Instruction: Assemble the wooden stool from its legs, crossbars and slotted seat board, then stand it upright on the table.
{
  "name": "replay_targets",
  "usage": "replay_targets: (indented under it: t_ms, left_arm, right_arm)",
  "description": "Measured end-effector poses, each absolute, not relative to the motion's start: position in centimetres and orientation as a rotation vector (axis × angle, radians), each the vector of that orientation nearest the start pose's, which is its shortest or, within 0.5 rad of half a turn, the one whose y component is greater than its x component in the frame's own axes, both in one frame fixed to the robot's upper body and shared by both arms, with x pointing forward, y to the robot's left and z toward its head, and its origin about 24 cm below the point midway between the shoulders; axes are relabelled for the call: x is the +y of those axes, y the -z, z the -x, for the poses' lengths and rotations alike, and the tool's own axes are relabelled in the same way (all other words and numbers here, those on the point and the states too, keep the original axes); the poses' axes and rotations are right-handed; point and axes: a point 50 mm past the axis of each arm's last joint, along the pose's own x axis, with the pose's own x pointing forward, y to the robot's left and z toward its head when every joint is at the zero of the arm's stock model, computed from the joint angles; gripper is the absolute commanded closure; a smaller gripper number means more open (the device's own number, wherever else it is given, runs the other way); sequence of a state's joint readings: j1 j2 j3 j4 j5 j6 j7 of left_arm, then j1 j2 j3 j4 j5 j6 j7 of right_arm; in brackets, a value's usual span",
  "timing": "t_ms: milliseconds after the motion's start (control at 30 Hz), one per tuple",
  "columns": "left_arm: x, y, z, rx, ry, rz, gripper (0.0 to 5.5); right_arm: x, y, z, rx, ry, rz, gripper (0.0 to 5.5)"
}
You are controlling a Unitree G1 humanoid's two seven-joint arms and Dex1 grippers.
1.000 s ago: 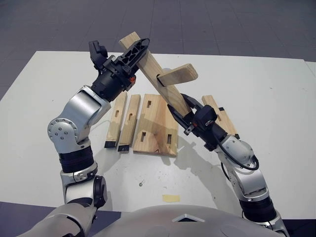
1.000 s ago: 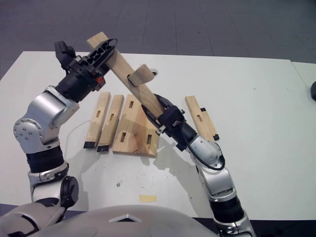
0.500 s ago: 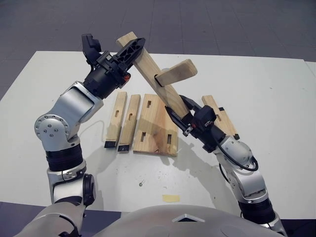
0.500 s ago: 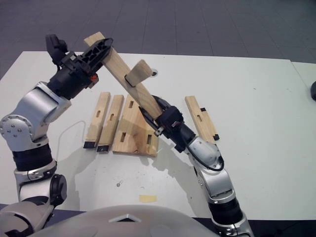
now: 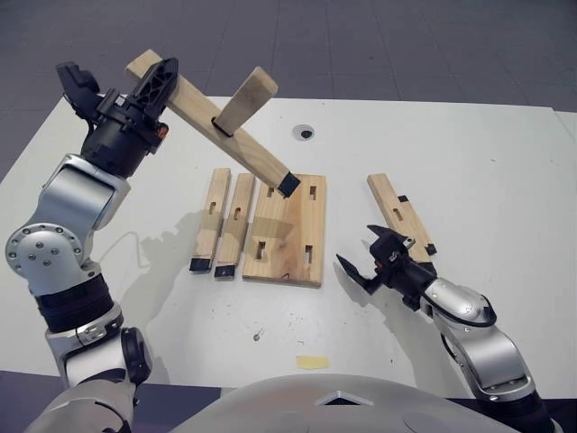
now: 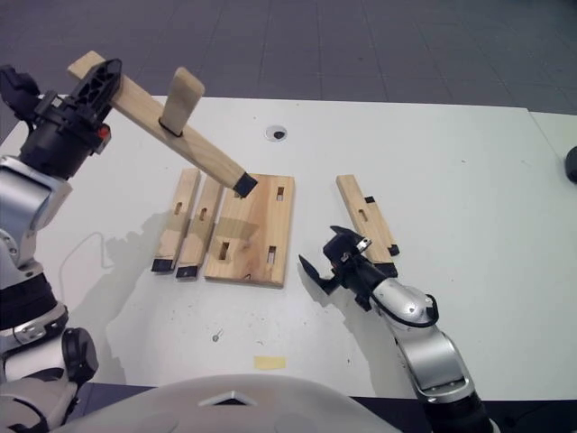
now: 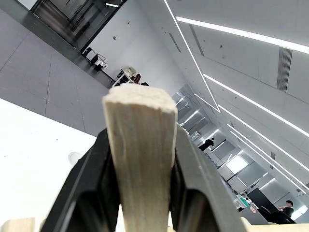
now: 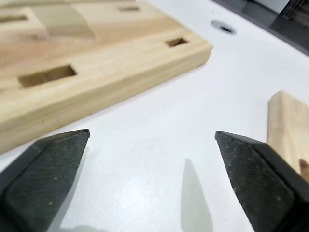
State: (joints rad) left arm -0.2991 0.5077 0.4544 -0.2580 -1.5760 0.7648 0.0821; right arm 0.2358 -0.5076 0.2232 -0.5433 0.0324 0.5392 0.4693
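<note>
Up in the upper left of the frame, the left end effector (image 5: 153,86) is pinched around a wooden leg (image 5: 194,113), held slanting in the air with a crossbar (image 5: 245,97) stuck through its slot and its black foot over the far edge of the slotted seat board (image 5: 287,236). At the lower right, the right end effector (image 5: 354,245) is spread wide, low over the white surface (image 5: 487,162) between that board and a loose leg (image 5: 399,212); two more legs (image 5: 212,216) are laid left of the board.

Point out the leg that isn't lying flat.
The leg with a crossbar through it, held tilted by the left gripper; the other three lie flat beside the seat board.
</note>
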Motion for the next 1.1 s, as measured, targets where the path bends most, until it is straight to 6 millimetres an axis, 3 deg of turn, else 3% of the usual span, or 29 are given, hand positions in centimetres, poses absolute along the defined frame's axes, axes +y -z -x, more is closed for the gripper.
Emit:
replay_targets:
  t_ms: [133, 333, 500, 667, 933, 1100]
  left_arm:
    - [24.3, -20.0, -25.6, -0.042, 0.481, 0.799, 4.47]
    - [24.4, -18.8, -26.3, 0.002, 0.454, 0.758, 4.47]
    - [24.7, -18.6, -26.0, -0.001, 0.460, 0.739, 4.47]
    - [26.0, -17.9, -24.1, -0.004, 0.401, 0.740, 4.47]
    - [26.1, -15.2, -22.7, 0.081, 0.306, 0.710, 4.47]
    - [26.5, -15.0, -22.9, 0.063, 0.275, 0.700, 4.47]
  right_arm:
    - [-13.6, -5.0, -18.8, 0.383, -0.738, 0.337, 0.10]
    - [-10.9, -5.9, -19.6, 0.281, -0.818, 0.289, 0.10]
    - [-11.9, -5.9, -19.5, 0.277, -0.763, 0.246, 0.10]
    - [-15.0, -5.7, -19.3, 0.290, -0.589, 0.231, 0.10]
    - [-15.8, -5.9, -19.2, 0.261, -0.505, 0.220, 0.10]
    - [-16.1, -6.2, -19.4, 0.245, -0.479, 0.224, 0.10]
